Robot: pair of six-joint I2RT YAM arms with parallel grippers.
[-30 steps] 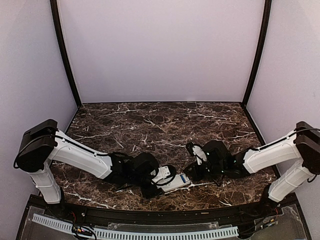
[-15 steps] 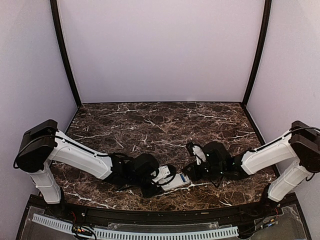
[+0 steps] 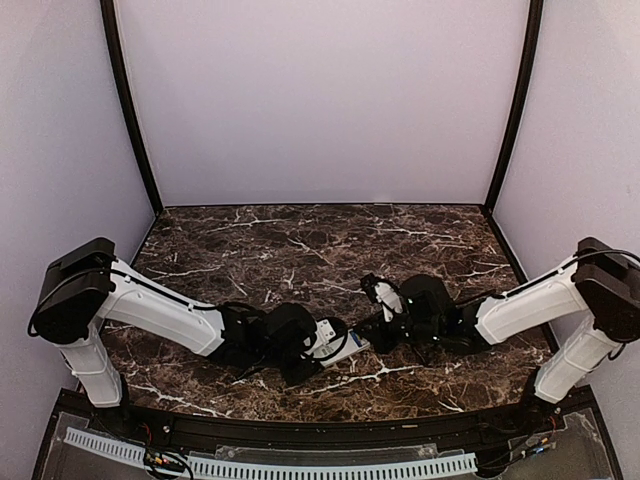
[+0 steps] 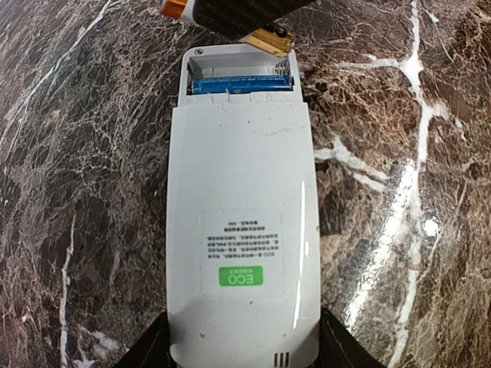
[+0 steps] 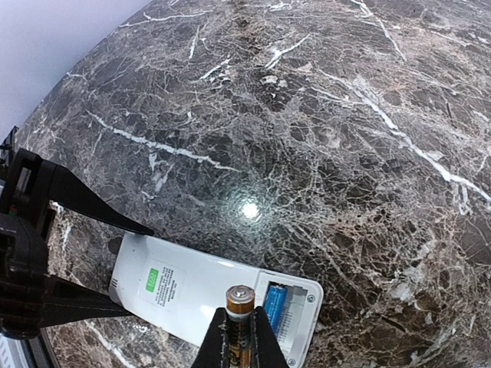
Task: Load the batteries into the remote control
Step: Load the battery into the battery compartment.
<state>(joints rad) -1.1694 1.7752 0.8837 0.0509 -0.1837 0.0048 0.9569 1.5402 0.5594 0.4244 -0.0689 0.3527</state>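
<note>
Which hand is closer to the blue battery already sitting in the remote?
Right. The right hand holds a second battery right by the blue battery; the left hand grips the remote control at the far end.

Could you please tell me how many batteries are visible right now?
2. One blue battery lies seated in the open compartment of the remote; a second battery is clamped in the right gripper, close by that compartment. Others may be hidden.
</note>
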